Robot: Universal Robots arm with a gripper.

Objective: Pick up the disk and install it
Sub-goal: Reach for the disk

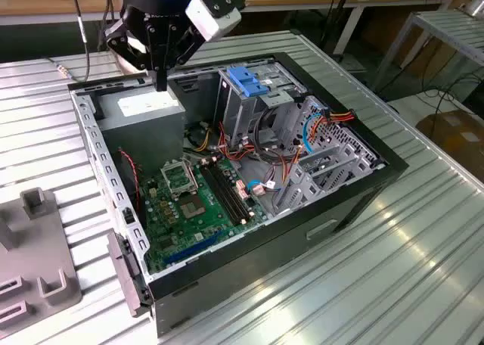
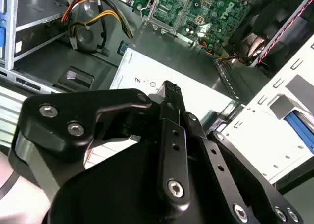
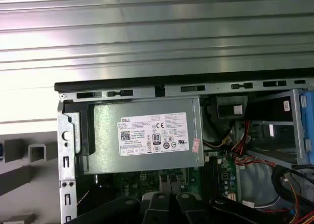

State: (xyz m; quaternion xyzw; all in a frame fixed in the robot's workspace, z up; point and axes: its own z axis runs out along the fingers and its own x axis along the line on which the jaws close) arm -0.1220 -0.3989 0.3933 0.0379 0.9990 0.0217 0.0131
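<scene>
The case (image 1: pixel 98 144) lies open on top; above the green board (image 1: pixel 189 209) the way down is free; the grey box (image 1: pixel 144 109) fills one corner, the gripper (image 1: pixel 161 84) just over it; the metal cage (image 1: pixel 253 103) and loose wires (image 1: pixel 253 160) crowd the exterior view's right; the table (image 1: pixel 393 247) beyond offers open room.

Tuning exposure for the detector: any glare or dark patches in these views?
Exterior view: glare streaks on the ribbed silver metal table. First wrist view: the same table blown bright; grey power-supply box evenly lit. Second wrist view: black gripper close and dark.
</scene>
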